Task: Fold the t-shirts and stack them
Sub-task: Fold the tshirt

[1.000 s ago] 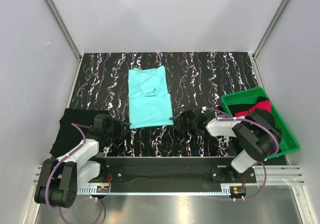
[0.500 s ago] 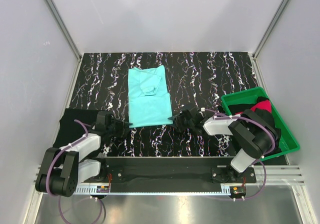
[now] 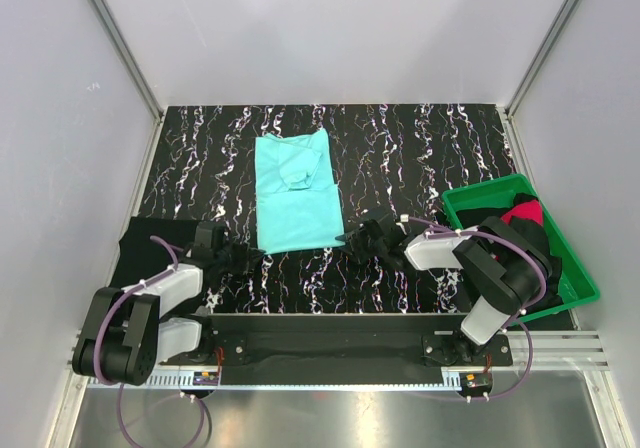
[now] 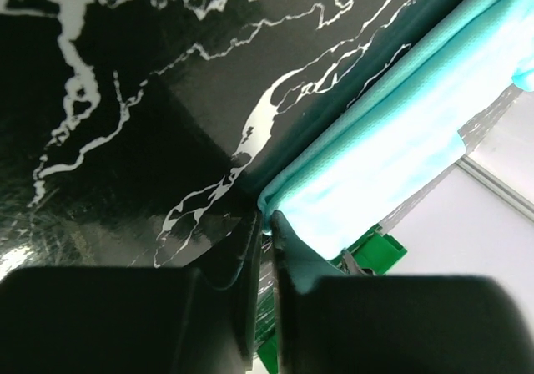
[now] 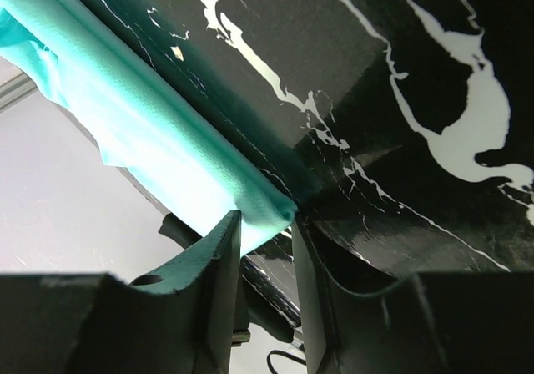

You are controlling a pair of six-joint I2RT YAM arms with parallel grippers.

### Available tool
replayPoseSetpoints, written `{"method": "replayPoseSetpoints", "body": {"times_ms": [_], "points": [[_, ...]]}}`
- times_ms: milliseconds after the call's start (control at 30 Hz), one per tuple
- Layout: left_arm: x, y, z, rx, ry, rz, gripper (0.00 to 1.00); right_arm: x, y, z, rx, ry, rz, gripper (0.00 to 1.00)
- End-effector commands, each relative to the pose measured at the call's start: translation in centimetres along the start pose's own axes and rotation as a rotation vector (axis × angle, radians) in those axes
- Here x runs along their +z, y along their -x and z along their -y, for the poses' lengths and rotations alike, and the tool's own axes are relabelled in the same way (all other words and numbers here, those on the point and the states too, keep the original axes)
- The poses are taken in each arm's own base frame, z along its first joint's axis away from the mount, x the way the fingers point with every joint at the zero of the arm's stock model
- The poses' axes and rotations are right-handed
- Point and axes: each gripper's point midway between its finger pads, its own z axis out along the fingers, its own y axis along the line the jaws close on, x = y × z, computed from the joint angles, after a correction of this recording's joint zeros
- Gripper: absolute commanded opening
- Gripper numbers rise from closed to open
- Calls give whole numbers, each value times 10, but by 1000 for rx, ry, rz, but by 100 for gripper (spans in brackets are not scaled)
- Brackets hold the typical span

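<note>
Black jaws of the left gripper (image 4: 265, 224) are pressed together on a near corner of the turquoise t-shirt (image 4: 400, 140); the right gripper (image 5: 265, 224) is spread around the other. The shirt, lying just ahead, is judged soft and floppy, best held by both corners.

The turquoise t-shirt (image 3: 297, 194) ahead of the black left tool (image 3: 248, 256) and black right tool (image 3: 350, 238) is plain mint. Beneath both, the mat (image 3: 420, 148) is black with white streaks (like veined stone). Right of the right tool, a green tray (image 3: 575, 268) holds a red-pink t-shirt (image 3: 522, 211).
</note>
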Motion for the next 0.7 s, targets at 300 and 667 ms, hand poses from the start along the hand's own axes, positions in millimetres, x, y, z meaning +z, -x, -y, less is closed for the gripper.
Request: {"method": "replayPoseSetpoints", "body": {"times_ms": [300, 667], "points": [[3, 12, 4, 85, 24, 57, 0, 9, 37, 66, -96, -201, 116, 24], [-3, 6, 6, 148, 24, 26, 0, 5, 33, 47, -168, -150, 44, 3]]}}
